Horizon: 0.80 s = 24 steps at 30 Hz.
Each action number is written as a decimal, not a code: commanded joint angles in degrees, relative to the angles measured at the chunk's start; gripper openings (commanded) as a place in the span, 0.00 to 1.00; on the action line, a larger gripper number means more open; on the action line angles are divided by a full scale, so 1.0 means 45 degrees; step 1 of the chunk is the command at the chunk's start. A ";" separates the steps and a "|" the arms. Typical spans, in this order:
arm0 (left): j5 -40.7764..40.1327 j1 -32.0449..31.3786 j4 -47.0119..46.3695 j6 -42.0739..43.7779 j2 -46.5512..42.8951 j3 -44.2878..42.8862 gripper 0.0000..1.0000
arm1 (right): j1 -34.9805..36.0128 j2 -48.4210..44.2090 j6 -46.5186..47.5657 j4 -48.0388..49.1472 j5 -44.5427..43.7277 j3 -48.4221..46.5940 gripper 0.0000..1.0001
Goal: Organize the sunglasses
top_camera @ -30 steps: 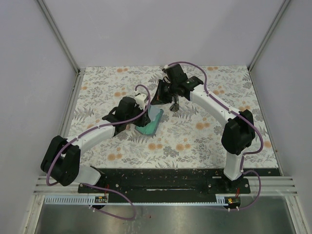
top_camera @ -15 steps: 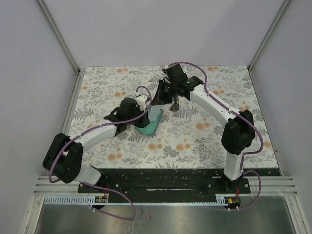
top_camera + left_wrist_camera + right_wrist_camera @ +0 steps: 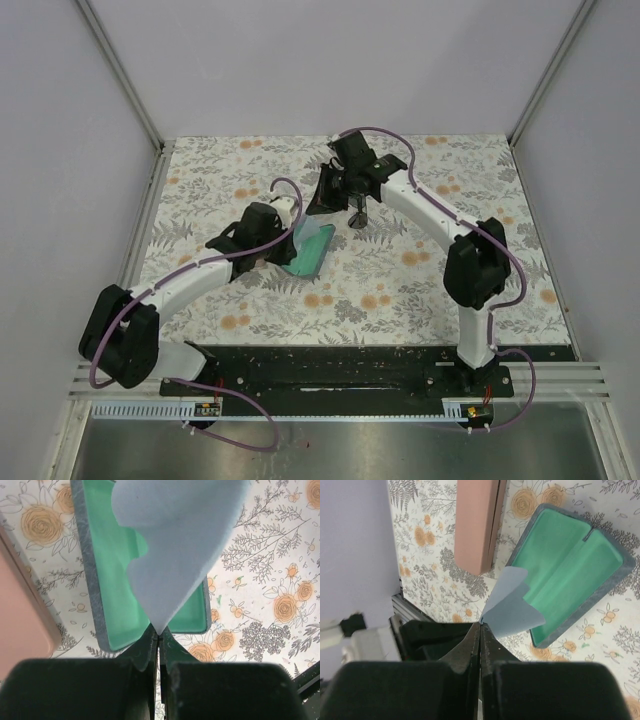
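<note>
Step, I think: getting green case ready, blue cloth hanging over it. My left pincer shut tight on cloth corner, above case's near edge. My right pincer shut on cloth corner too, beside case. Pink case next to green case. Sunglasses in sight. Next, I think: lay cloth down flat, let go softly. No words to read.

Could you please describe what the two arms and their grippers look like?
Both the left arm and right arm have white links between bulky black joints, with a purple cable looping along each. The left gripper and right gripper have black, wedge-shaped fingers tapering to thin tips.
</note>
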State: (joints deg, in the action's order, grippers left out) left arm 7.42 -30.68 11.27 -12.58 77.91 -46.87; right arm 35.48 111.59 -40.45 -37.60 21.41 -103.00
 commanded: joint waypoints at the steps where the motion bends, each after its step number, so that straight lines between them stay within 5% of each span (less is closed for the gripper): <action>1: -0.0731 0.0059 0.0952 -0.0583 -0.0828 -0.0424 0.00 | 0.0083 0.0942 0.0336 0.0075 -0.0207 -0.0957 0.00; 24: -0.0047 -0.1366 0.2124 -0.1052 -0.0360 -0.1068 0.00 | -0.0736 0.2585 0.0921 0.0251 0.0008 -0.1017 0.00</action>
State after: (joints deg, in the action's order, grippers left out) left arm 5.98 -35.24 19.44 -16.56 75.88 -48.69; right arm 33.71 122.83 -37.87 -37.58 21.23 -105.84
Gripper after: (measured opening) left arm 0.021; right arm 0.016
